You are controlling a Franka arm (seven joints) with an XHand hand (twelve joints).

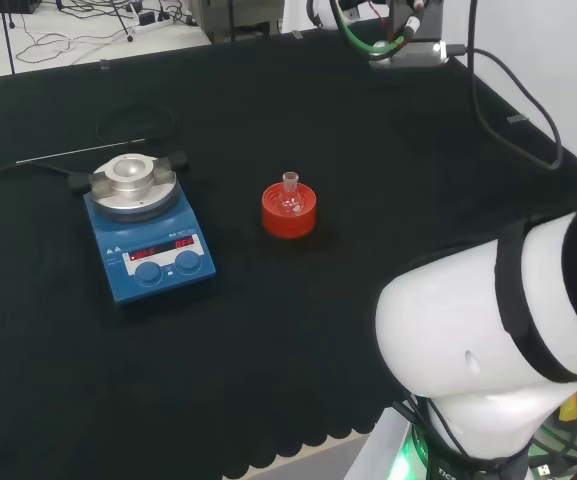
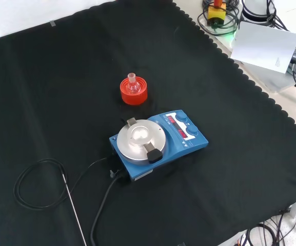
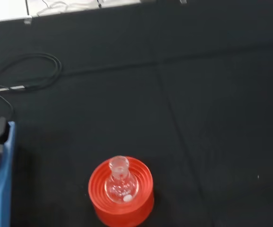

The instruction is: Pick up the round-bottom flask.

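Note:
A small clear round-bottom flask (image 1: 290, 192) stands upright, neck up, in a red ribbed ring stand (image 1: 289, 212) near the middle of the black cloth. The front view has the flask (image 2: 133, 85) on its stand (image 2: 134, 91) just beyond the blue hotplate. The wrist view looks down from a distance on the flask (image 3: 120, 183) seated in the red stand (image 3: 122, 194), with bare cloth around it. Nothing touches the flask.
A blue hotplate stirrer (image 1: 146, 229) with a round silver top stands left of the flask in the head view, nearer the camera in the front view (image 2: 157, 143). Its black cable and thin metal probe (image 2: 75, 205) lie on the cloth. The arm's white link (image 1: 498, 330) fills the head view's lower right.

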